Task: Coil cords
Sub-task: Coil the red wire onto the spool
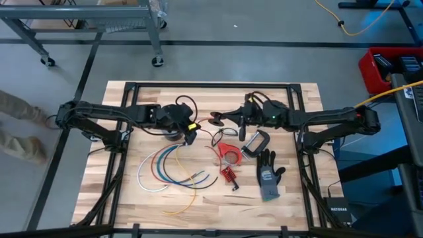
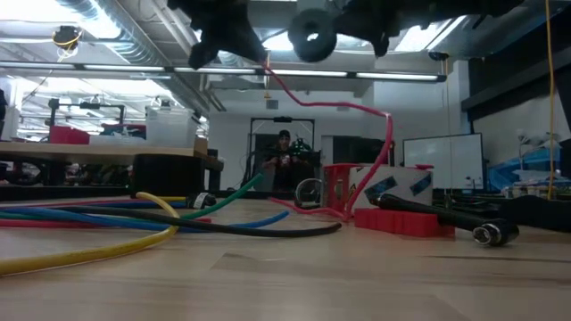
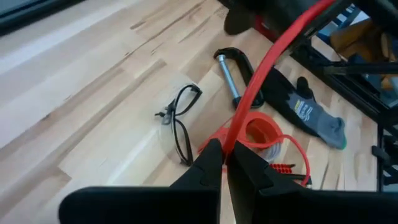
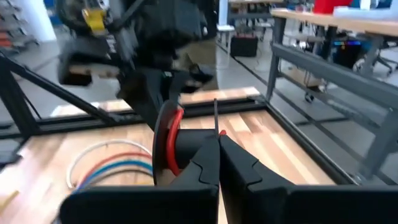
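High view shows both arms meeting over the middle of the table (image 1: pixel 119 198), no bins or trays on it, everything just lies loose on the wood. The left claw (image 1: pixel 190 127) is shut tight, pinching the red cord (image 3: pixel 273 56); in the left wrist view that cord runs straight up from between the closed fingers (image 3: pixel 205 171). Down below it, the rest of the red cord sits in a loose loop (image 1: pixel 229 153) on the table, just beside the black C-clamp (image 1: pixel 255 143).

The right claw (image 1: pixel 228 114) is closed too, fingertips pressed together, facing the left claw and near it. I can't tell if it's got anything in it.

The other cords (image 1: pixel 162 168) (white, red, blue, green) lie in nested arcs on the left-arm side of the C-clamp, with a yellow cord (image 1: pixel 187 201) trailing toward the front edge. A grey glove (image 1: pixel 269 175) lies just past the C-clamp toward the front, a pair of glasses (image 3: pixel 178 121) sits right beside the red loop, and a small red ribbed piece (image 1: pixel 229 176) is close to the glove.
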